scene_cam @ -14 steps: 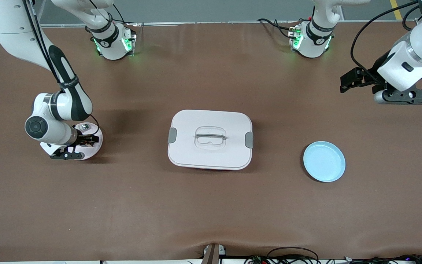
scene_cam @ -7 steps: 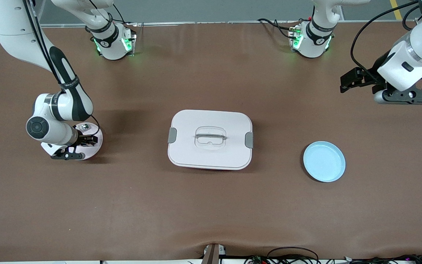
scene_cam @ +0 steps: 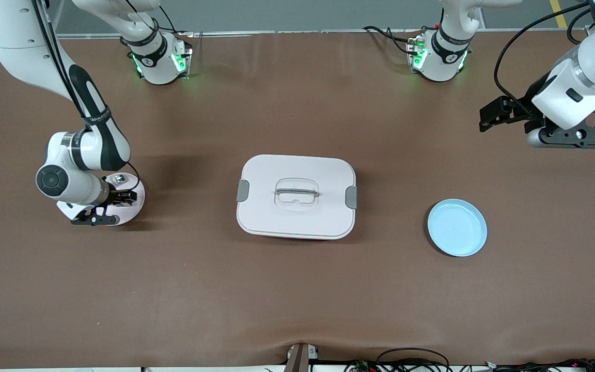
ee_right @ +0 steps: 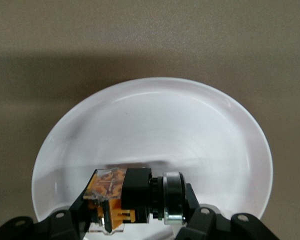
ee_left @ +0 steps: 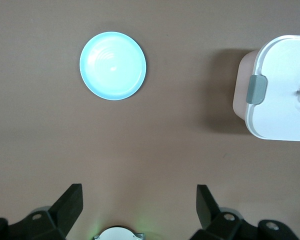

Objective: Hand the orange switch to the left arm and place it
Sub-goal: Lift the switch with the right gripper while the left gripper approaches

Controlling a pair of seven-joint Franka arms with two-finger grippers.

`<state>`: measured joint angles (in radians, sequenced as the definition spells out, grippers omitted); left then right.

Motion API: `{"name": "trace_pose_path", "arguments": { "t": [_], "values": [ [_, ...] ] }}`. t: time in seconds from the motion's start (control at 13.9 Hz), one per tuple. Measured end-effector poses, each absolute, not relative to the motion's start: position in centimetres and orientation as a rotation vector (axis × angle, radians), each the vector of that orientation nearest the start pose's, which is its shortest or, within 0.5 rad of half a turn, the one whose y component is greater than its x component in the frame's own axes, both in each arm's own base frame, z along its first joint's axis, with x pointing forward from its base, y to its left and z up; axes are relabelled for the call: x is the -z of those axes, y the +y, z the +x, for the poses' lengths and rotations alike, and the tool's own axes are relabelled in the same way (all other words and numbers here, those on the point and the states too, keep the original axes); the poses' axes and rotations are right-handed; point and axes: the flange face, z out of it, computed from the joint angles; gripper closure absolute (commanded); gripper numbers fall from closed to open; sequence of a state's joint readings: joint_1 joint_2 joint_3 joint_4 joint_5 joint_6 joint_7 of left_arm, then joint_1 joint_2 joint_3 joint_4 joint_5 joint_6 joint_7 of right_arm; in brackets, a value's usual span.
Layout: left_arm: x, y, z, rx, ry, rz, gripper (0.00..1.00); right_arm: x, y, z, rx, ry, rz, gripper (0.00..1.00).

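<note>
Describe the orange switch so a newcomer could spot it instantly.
Find the white plate at the right arm's end of the table, level with the box. The right gripper is shut on the orange switch: black-bodied, orange-ended, unlike the small silver-green item beside it.

— What do I look like from up there?

— Two white jointed arms. My right arm [scene_cam: 78, 170] wears black bands and a round dark grey cap at one joint, with a thin black cable running down it.

— And my left arm [scene_cam: 574, 93]?

— White shell, black cables looping at twelve o'clock above it, a black bracket with small holes beneath. Both my bases [scene_cam: 160, 59] glow green.

— My fingers [ee_left: 70, 205]?

— Matte black, blocky, angular.
</note>
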<state>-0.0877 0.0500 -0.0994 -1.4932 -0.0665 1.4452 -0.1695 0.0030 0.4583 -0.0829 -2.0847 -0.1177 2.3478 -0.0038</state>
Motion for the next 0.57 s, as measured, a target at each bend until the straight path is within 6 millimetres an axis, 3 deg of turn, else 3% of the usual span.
{"name": "trace_pose_path", "arguments": {
  "t": [0.22, 0.57],
  "values": [
    [-62.2, -11.0, 54.7, -0.172, 0.036, -3.19, 0.0, -23.1, -4.6, 57.0, -0.405, -0.028, -3.225, 0.76],
    [-62.1, -11.0, 54.8, -0.175, 0.036, -3.19, 0.0, -33.8, -1.3, 58.6, -0.62, -0.066, -3.211, 0.75]
  ]
}}
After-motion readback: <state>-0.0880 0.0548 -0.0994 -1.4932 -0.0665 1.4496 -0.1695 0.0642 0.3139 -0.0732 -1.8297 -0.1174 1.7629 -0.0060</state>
